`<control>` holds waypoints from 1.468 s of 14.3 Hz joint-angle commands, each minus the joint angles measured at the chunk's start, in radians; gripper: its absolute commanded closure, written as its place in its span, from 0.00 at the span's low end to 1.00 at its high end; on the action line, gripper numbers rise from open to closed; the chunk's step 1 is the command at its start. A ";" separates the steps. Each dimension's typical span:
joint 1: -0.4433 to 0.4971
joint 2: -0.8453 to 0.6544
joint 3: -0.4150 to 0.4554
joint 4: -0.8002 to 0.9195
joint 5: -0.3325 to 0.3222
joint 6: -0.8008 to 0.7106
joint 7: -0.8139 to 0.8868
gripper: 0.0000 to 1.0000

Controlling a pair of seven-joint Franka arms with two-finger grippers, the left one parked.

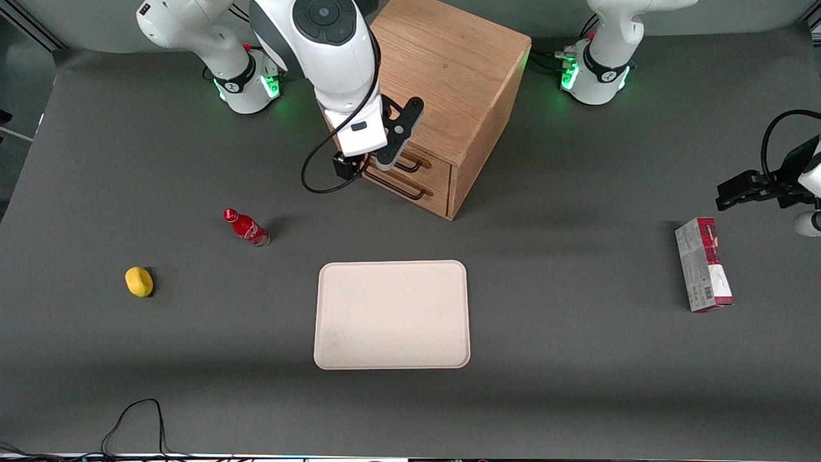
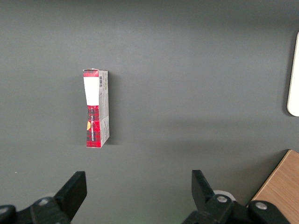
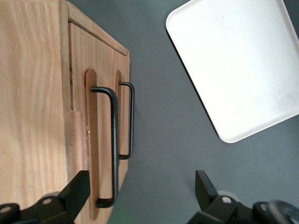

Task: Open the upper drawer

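Gripper (image 1: pixel 375 160) hovers right at cabinet (image 1: pixel 449 70) front, above upper drawer (image 3: pixel 91 140), fingers spread wide apart, nothing held. Upper drawer sits shut, flush with cabinet face. Its black handle (image 3: pixel 112 144) lies below spread fingers (image 3: pixel 77 191), clear of them, no contact. Lower drawer (image 1: pixel 420 189) directly beneath, also closed. White tray (image 1: pixel 391 314) on table, nearer front camera than cabinet.

Only one brand can be read anywhere I look: the red bottle (image 1: pixel 245 227) carries Coca-Cola in white script, and the red and grey box (image 1: pixel 703 264) shows only a barcode and print too fine for me to read.
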 commanded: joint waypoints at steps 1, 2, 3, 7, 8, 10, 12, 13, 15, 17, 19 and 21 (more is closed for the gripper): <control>0.005 -0.012 -0.011 -0.015 -0.011 0.014 -0.050 0.00; 0.005 -0.011 -0.012 -0.015 -0.005 0.012 -0.049 0.00; 0.001 -0.012 -0.014 -0.015 0.001 0.008 -0.047 0.00; -0.005 -0.021 -0.021 -0.016 0.089 -0.017 -0.052 0.00; -0.005 -0.021 -0.023 -0.016 0.111 -0.017 -0.052 0.00; -0.007 -0.026 -0.023 -0.016 0.120 -0.017 -0.052 0.00; -0.007 -0.025 -0.029 -0.019 0.120 -0.017 -0.058 0.00; -0.007 -0.025 -0.035 -0.032 0.120 -0.009 -0.072 0.00; -0.007 -0.028 -0.037 -0.048 0.120 -0.003 -0.075 0.00; -0.005 -0.026 -0.037 -0.058 0.120 0.000 -0.075 0.00; -0.005 -0.028 -0.037 -0.085 0.120 0.029 -0.075 0.00; 0.001 -0.029 -0.035 -0.122 0.119 0.066 -0.075 0.00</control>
